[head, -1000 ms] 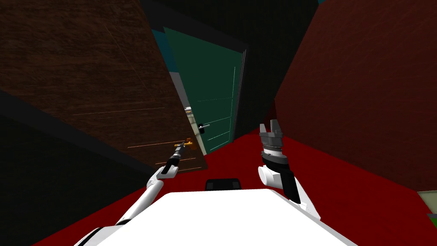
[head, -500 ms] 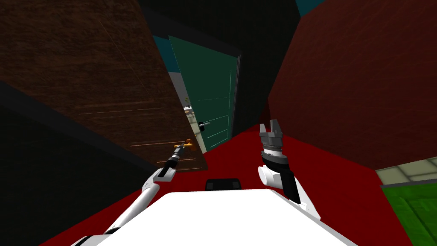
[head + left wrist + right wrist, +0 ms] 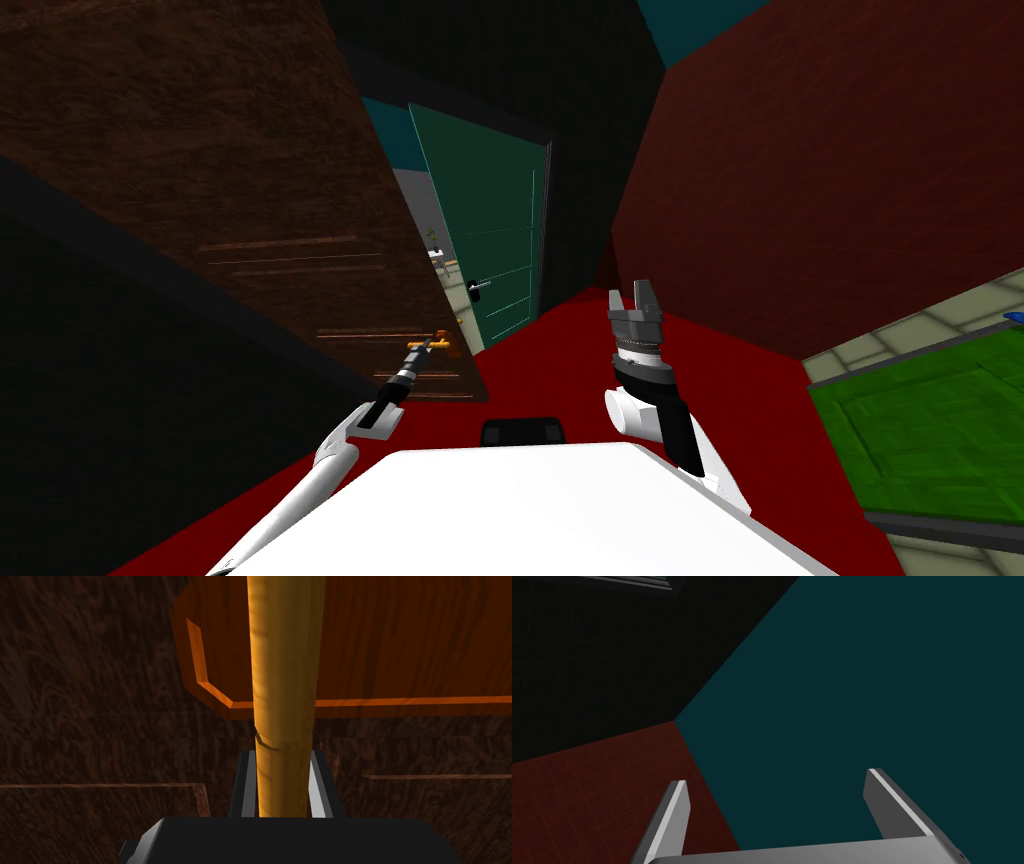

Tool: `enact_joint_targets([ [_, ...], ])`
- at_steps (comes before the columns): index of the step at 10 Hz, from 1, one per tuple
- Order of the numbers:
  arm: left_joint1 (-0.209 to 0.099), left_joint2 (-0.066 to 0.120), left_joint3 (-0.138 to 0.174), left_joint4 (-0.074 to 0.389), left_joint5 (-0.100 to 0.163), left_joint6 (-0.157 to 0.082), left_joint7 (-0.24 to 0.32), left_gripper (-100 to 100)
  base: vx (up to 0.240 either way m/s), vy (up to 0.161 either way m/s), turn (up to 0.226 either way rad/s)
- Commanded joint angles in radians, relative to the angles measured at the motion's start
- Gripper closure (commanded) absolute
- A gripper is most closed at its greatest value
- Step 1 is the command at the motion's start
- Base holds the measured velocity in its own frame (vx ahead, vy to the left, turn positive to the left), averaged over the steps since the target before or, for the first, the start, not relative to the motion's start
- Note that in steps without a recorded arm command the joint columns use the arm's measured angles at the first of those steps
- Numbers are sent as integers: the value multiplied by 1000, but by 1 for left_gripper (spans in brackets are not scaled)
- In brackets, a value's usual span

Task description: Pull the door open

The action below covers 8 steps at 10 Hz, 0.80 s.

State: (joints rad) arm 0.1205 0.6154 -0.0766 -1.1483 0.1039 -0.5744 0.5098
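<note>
Dark brown wood grain covers the door (image 3: 250, 200) on my left, which I judge a stiff, heavy slab that will only turn about its hinges, so the pull should follow that arc rather than run straight back. Close to the door's free edge sits its golden-orange lever handle (image 3: 282, 676) on an orange backplate (image 3: 400, 641). The bar looks smooth and rigid (slippery, I would guess, if the grip slackens), and it is the one sensible place to take hold. My left gripper (image 3: 280, 758) is there, its two fingers (image 3: 316, 786) pressed against either side of the bar with no gap. The door stands ajar, and past its free edge a green door (image 3: 490, 230) shows farther off. Over the red floor (image 3: 560, 350), my right gripper (image 3: 777, 776) is raised with its fingers spread wide, holding and touching nothing.
</note>
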Motion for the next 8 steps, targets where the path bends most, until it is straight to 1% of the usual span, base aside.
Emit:
enact_joint_targets([
  [1, 7, 12, -16, 5, -3, -29, 16, 100, -171, 76, -72],
  [2, 6, 8, -10, 3, -2, -14, 9, 100, -80, 29, -11],
  [3, 23, 24, -23, 7, -4, -45, 24, 100, -162, 41, -130],
  [4, 26, 29, -25, 8, -5, -52, 28, 100, -218, 86, -138],
  [8, 58, 71, -46, 12, -7, -122, 63, 100, -205, 90, -145],
])
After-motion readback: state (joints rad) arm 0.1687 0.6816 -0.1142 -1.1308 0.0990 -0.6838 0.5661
